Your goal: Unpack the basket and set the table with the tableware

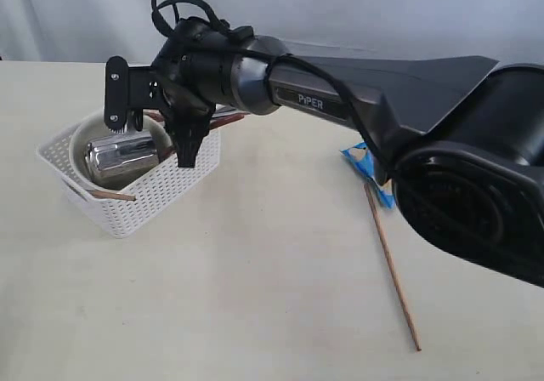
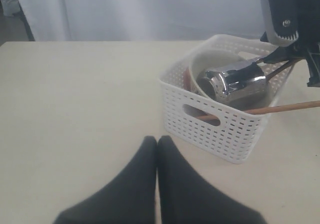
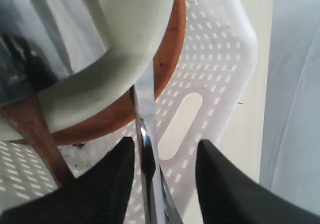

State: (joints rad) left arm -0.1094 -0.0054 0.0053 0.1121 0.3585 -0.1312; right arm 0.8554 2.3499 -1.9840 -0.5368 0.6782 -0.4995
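The white basket stands on the cream table at the left. In it a cream bowl holds a shiny steel cup lying on its side, over a reddish-brown plate. A chopstick pokes over the rim. My right gripper reaches into the basket, open, with a steel cutlery handle between its fingers, close to one finger. My left gripper is shut and empty over bare table beside the basket.
A second chopstick lies on the table at the right, beside a blue chip bag partly hidden by the right arm. A brown handle leans out over the bowl's rim.
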